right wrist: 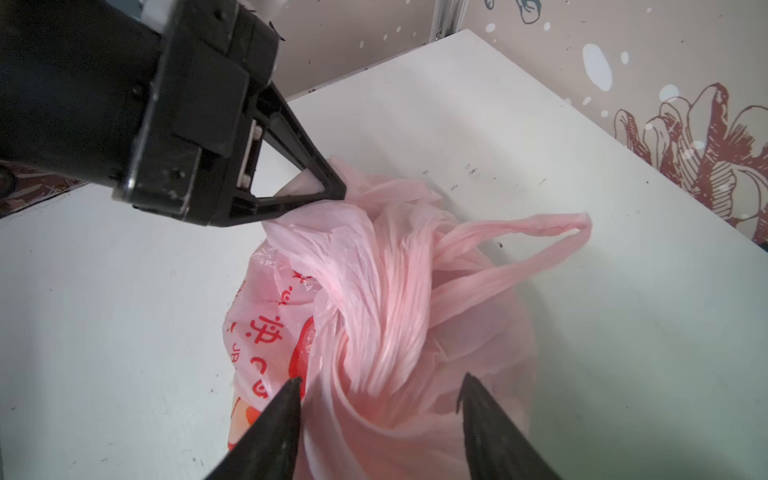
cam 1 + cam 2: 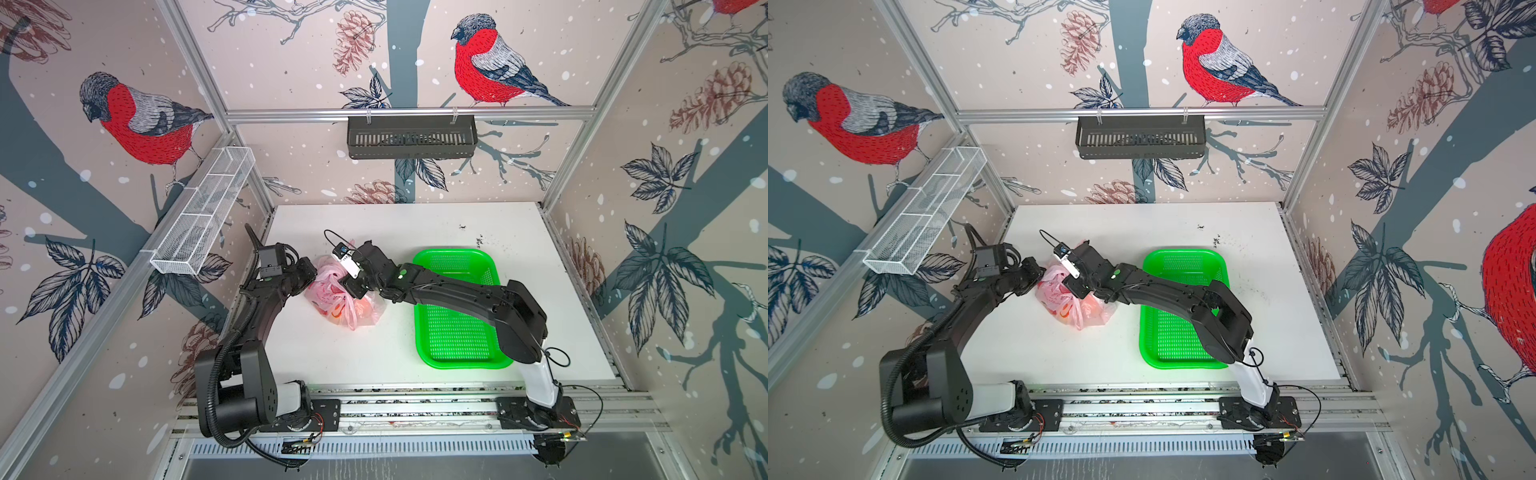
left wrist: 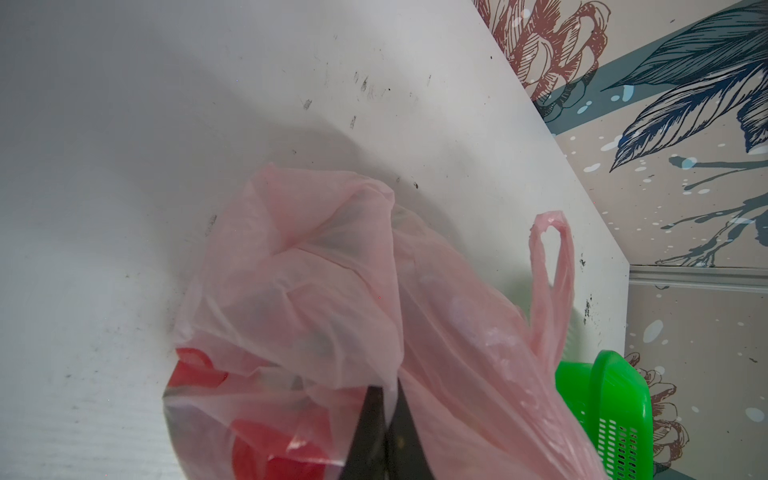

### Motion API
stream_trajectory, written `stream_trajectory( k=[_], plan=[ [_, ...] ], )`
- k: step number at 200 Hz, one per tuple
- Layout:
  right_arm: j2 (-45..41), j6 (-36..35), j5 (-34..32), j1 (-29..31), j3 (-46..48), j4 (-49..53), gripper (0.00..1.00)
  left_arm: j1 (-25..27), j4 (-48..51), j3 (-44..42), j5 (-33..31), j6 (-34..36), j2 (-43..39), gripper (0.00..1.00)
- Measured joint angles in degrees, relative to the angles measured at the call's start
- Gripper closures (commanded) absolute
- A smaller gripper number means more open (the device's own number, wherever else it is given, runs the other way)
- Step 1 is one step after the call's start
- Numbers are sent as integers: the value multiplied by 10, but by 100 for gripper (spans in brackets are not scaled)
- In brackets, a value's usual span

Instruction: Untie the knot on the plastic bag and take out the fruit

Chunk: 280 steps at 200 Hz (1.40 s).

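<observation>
The plastic bag (image 2: pixel 347 301) (image 2: pixel 1075 303) is seen in both top views on the white table (image 2: pixel 332 357), toward 9 o'clock from the table's middle and near its left edge. The left gripper (image 1: pixel 337 190) is pressed together on a fold of the bag's upper rim, reached from 9 o'clock. The right gripper (image 1: pixel 382 378) is held spread over the bag from 3 o'clock, its fingertips (image 1: pixel 296 384) set to either side of the knot (image 1: pixel 388 316), which is not clamped. One handle loop (image 1: pixel 540 235) sticks out free above the table beyond the twist. The fruit (image 2: pixel 365 309) is made out only as orange and red shapes through the plastic.

The green basket (image 2: pixel 453 340) is set at 3 o'clock from the bag, apart from it, partly crossed by the right arm. Bare tabletop is left at 6 o'clock from the bag down to the front edge, and at 12 o'clock up to the rear edge. Little room is left at 9 o'clock, where the left arm is crowded against the table's edge.
</observation>
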<state>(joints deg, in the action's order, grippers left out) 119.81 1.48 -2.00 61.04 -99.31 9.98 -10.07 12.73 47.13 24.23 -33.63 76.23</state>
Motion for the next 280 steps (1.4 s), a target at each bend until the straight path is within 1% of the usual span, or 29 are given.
stream_trajectory(
  k=[19,30,45,51,66,86,139,179,224,280],
  plan=[
    [12,-1,13,0,-9,10,52,0,-3,-1,0,-6,1,100],
    [14,-1,19,0,-8,14,59,0,-6,-1,0,-10,2,100],
    [12,-1,24,0,-1,14,72,0,-14,-2,-1,-17,2,100],
    [10,0,27,0,6,14,76,0,-17,-2,-1,-21,2,100],
    [-3,3,30,1,28,13,84,0,-25,-3,-2,-24,3,100],
    [-29,16,31,2,60,8,90,0,-36,-3,-4,-37,7,100],
    [-112,48,4,-1,162,-17,95,-3,-71,-3,-32,-67,20,100],
    [-172,93,-28,-23,246,-54,96,-18,-87,-17,-39,-84,16,100],
    [-207,146,-50,-59,302,-105,96,-59,-89,-47,-50,-102,-18,100],
    [-210,189,-54,-82,312,-154,95,-120,-83,-85,-54,-112,-62,100]
  ],
)
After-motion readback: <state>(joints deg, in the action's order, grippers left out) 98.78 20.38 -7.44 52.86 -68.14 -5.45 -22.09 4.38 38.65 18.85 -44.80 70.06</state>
